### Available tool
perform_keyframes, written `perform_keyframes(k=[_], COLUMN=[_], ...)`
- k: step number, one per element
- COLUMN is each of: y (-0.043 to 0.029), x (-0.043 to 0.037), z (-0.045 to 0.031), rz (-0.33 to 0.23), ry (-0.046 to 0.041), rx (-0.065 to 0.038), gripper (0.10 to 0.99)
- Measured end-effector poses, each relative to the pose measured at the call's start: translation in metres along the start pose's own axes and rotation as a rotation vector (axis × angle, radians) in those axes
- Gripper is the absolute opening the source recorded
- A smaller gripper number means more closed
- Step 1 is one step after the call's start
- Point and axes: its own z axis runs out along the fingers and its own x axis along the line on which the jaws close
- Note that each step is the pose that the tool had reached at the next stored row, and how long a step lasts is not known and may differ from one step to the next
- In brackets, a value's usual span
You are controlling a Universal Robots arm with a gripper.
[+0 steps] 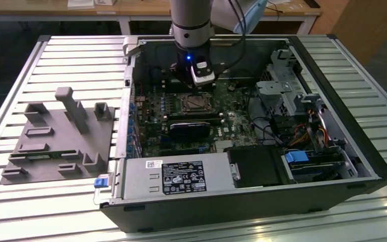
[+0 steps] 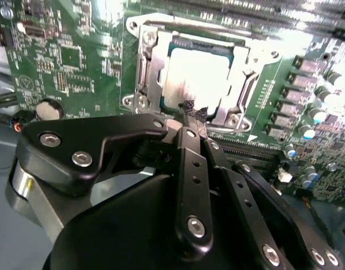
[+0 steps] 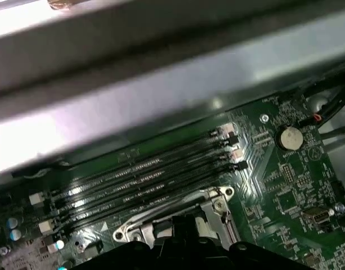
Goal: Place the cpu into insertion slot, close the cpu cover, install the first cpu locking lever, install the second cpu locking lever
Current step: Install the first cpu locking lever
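From the exterior view I see the arm [image 1: 192,25] reaching down into the open computer case [image 1: 247,201], which lies on its side on a slatted metal table [image 1: 18,201]. The gripper [image 1: 192,86] hangs just above the insertion slot [image 1: 195,103] on the green motherboard [image 1: 237,123]. From here I cannot tell how the fingers stand. A grey fixture tray [image 1: 59,141] rests on the table toward the exterior view's left, right beside the case, and the silver power supply [image 1: 173,176] fills the near corner of the case.

In the second wrist view the gripper [image 2: 195,115] is much plainer to me. Its black fingers [image 2: 190,109] come together to a narrow tip right at the near edge of the insertion slot [image 2: 147,73], with no gap I can make out and nothing gripped that I can identify. The cpu [image 2: 198,76] lies flat inside the slot, its pale metal top showing through the opening of the cpu cover [image 2: 155,70], which lies down around it. A thin locking lever [image 2: 248,90] runs along one side of the socket. A round coin battery [image 2: 47,109] sits on the board near the gripper's body.

In the first wrist view I look along the long black memory slots [image 3: 144,180], with the metal rim of the insertion slot [image 3: 217,197] just beside them and the coin battery [image 3: 290,136] further off on the motherboard [image 3: 290,191]. A pale wall of the case [image 3: 161,95] spans the picture beyond the slots.
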Motion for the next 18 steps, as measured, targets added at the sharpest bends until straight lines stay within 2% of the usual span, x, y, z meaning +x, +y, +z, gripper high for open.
perform_keyframes(k=[11,18], y=[-0.0198,-0.0218], x=[-0.0091,-0.0099], z=[-0.001,-0.0011], rz=[0.005,0.006], ry=[-0.0002,-0.0003], rx=[0.0,0.001], gripper=[0.102,0.102])
